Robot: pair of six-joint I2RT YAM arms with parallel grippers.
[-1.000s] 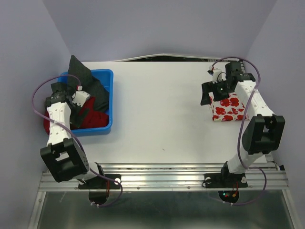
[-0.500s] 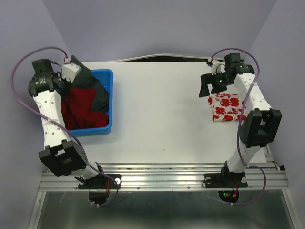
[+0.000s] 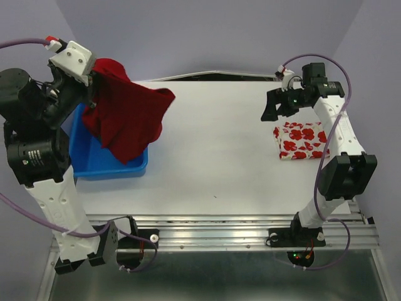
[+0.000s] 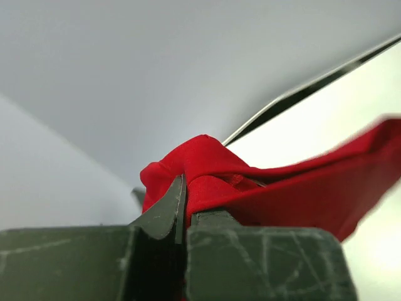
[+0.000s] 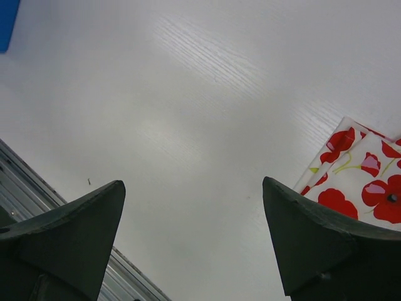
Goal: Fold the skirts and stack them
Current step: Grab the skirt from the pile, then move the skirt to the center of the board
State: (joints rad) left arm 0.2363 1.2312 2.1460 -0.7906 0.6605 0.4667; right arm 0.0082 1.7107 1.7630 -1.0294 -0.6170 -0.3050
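At the near edge a ribbed aluminium rail [image 3: 213, 233] is seen, with the two arm bases bolted to it side by side. Beyond it a white table [image 3: 213, 157] is spread, matte, evenly lit, and marked with a faint wood grain.

On the table's left side a blue plastic bin [image 3: 94, 164] is set, and its near half is seen bare inside. Above the bin a plain deep-red skirt [image 3: 128, 119] is held in the air by the left gripper [image 4: 186, 200]. The jaws are pressed together on a bunched fold of the cloth. The rest of the skirt is draped down loosely, its lower end seen over the right part of the bin. The left arm is raised high beside the left wall.

On the right side of the table a white skirt with red flower print [image 3: 302, 141] is laid flat, folded into a neat rectangle. Just beyond its far left corner the right gripper [image 5: 192, 183] is held above the bare table. Its jaws are spread wide with nothing between them, clear of the folded skirt.

At the far edge of the table a dark gap [image 3: 213, 76] is seen under a thin pale strip. The scene is enclosed by plain lavender walls [image 3: 207, 31] at the back and on both sides.
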